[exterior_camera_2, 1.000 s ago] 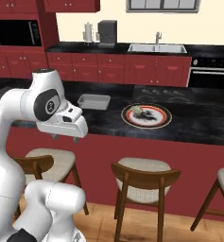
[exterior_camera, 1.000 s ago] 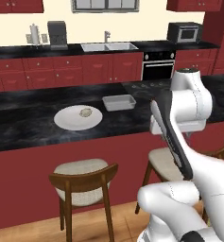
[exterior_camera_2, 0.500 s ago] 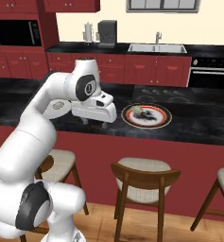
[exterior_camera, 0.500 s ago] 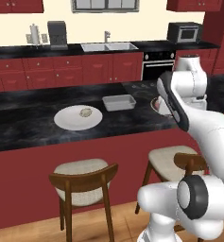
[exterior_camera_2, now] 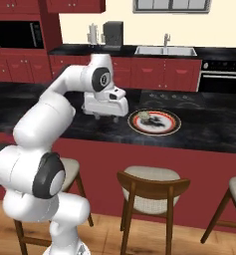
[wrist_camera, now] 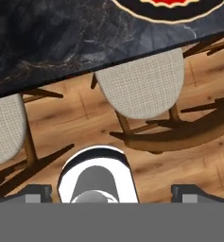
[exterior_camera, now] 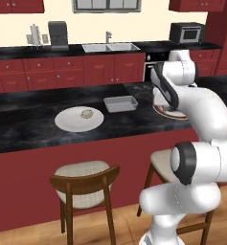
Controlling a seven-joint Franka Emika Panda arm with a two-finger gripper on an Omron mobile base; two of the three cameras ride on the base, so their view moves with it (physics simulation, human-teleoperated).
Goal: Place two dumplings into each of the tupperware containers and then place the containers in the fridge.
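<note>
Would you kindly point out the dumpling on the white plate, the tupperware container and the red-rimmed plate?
dumpling (exterior_camera: 86, 114), left base view, its middle.
tupperware container (exterior_camera: 120, 103), left base view, its inner floor.
red-rimmed plate (exterior_camera_2: 175, 126), right base view, its right rim.

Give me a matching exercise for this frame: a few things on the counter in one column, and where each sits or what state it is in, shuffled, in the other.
Things:
1. white plate
2. red-rimmed plate
3. tupperware container
4. claw

Places or states:
A. holds nothing, between the two plates
B. open, with nothing held
C. holds one dumpling, at the left end in the left base view
D. dark-centred, holds a pale lump, beside the robot's hand

Pairs: 1-C, 2-D, 3-A, 4-B
</note>
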